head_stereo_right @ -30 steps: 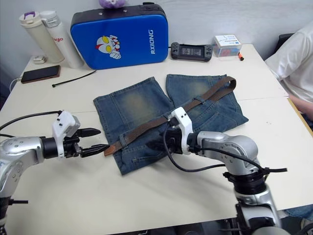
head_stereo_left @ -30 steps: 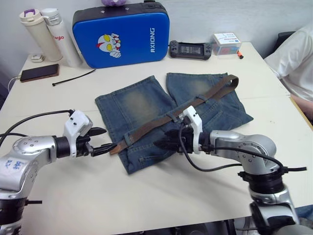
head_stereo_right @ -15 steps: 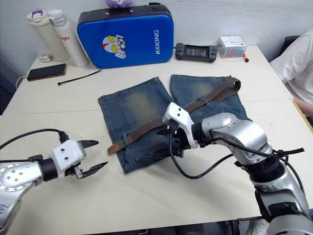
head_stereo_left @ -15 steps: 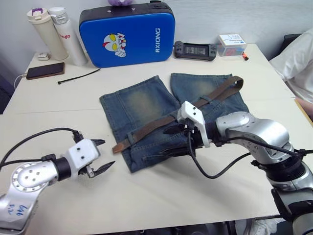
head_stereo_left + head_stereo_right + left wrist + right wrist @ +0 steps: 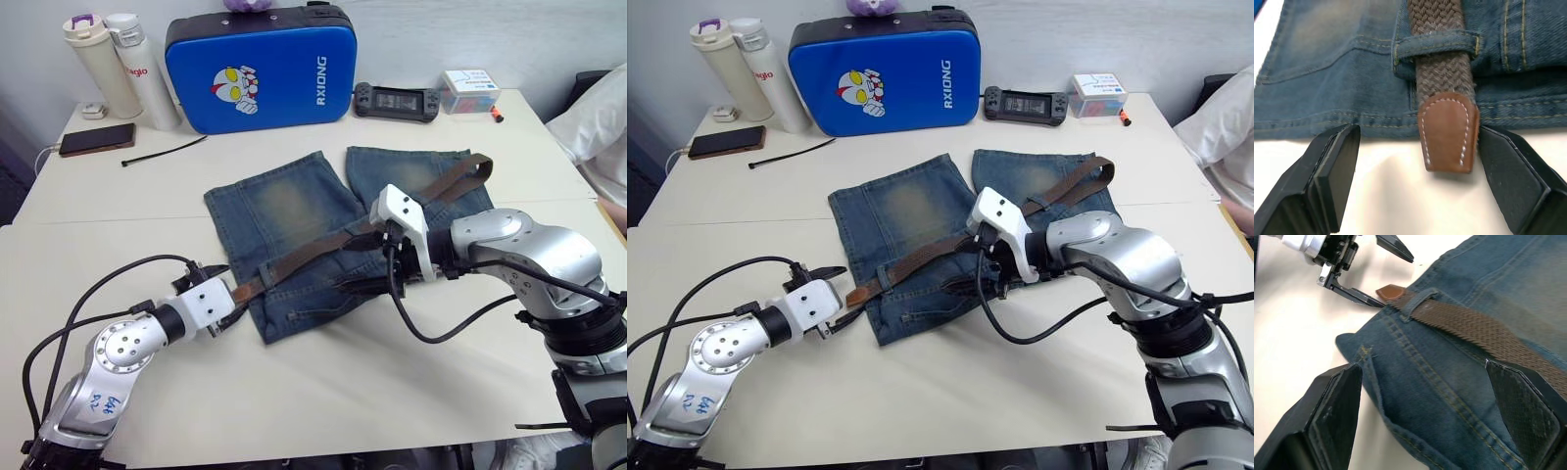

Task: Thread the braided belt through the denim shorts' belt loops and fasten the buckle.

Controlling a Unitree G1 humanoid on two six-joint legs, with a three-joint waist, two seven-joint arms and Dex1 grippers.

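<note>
Left claw (image 5: 1415,161) spread wide, straddling the leather tip of the braided belt (image 5: 323,250), not yet pinching. Tip poking just past a belt loop (image 5: 1435,45) at the left waist corner of the denim shorts (image 5: 284,211), mid-tabletop (image 5: 323,392). Belt's long axis slanting from that tip up toward the far right edge; left arm clearly nearer the tip. Right claw (image 5: 1425,406) spread above the waistband. Readable: "RXIONG" on the blue case (image 5: 260,67).
</note>
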